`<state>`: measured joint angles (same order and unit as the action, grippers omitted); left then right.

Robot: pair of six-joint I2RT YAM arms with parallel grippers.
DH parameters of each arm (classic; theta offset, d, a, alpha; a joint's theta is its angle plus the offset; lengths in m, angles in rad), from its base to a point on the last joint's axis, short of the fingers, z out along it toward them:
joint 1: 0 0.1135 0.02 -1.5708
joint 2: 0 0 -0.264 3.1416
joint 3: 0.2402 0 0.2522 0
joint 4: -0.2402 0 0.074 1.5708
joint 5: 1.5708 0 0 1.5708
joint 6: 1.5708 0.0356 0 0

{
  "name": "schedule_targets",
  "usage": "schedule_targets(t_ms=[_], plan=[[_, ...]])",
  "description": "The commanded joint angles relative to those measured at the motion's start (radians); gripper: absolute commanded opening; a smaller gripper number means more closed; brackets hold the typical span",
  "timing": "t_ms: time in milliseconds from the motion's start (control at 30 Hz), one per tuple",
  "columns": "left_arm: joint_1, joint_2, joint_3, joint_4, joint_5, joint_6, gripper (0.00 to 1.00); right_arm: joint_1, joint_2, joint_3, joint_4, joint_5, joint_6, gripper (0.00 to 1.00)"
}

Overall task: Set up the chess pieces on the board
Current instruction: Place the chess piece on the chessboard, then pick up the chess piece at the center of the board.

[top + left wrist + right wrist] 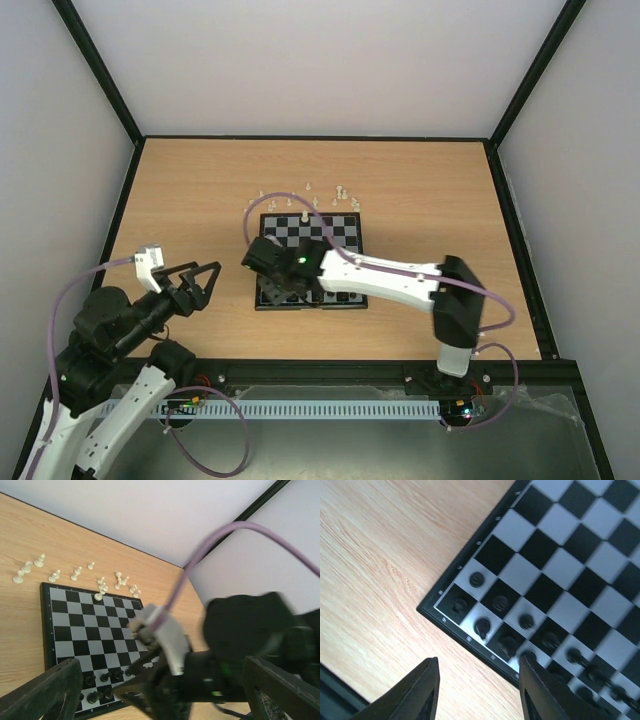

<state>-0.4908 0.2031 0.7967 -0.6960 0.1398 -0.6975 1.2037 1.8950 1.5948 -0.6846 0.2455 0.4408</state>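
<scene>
Your right gripper point(477, 662), open and empty, hangs over the board's point(345, 232) near-left corner. Loose white pieces point(342, 191) lie ahead of it, past the far edge. Your left gripper point(198, 280), also open, is farther off.

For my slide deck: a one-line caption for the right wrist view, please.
Right gripper, open and empty, above a corner of the board where black pieces stand in two rows along the edge.

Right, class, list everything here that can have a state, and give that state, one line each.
Black-and-grey chequered flat board: lying flat, mostly unfilled.
Tiny black chess pieces: standing on the board's corner squares.
Tiny cream chess pieces: off the board, one on it.
Left tool: open, empty.
Right tool: open, empty, above the black pieces.
</scene>
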Motion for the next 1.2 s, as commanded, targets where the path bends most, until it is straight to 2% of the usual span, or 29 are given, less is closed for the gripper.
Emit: schedule_targets(t_ms=[0,167,200,333,467,567,733,967,1167], plan=[[-0.005,0.039,-0.026,0.065,0.025,0.017,0.90,-0.001,-0.196,-0.157,0.062,0.081,0.062,0.48],[-0.005,0.108,-0.079,0.121,0.043,0.018,0.95,-0.008,-0.352,-0.337,0.103,0.148,0.121,0.62],[-0.005,0.119,-0.094,0.138,0.052,0.016,0.98,-0.013,-0.380,-0.363,0.105,0.157,0.134,0.64],[-0.005,0.169,-0.155,0.201,0.086,0.007,0.99,-0.055,-0.478,-0.429,0.111,0.160,0.166,0.73],[-0.004,0.205,-0.215,0.258,0.120,0.003,0.99,-0.143,-0.542,-0.447,0.120,0.163,0.171,0.75],[-0.005,0.211,-0.253,0.292,0.140,0.002,0.99,-0.251,-0.553,-0.439,0.153,0.146,0.154,0.71],[-0.005,0.218,-0.271,0.333,0.157,-0.005,0.99,-0.449,-0.449,-0.346,0.193,0.026,0.100,0.66],[-0.005,0.350,-0.271,0.445,0.166,-0.001,0.99,-0.617,-0.191,-0.094,0.191,-0.075,0.042,0.51],[-0.003,0.495,-0.261,0.512,0.124,0.032,0.99,-0.717,0.057,0.134,0.135,-0.074,-0.022,0.43]])
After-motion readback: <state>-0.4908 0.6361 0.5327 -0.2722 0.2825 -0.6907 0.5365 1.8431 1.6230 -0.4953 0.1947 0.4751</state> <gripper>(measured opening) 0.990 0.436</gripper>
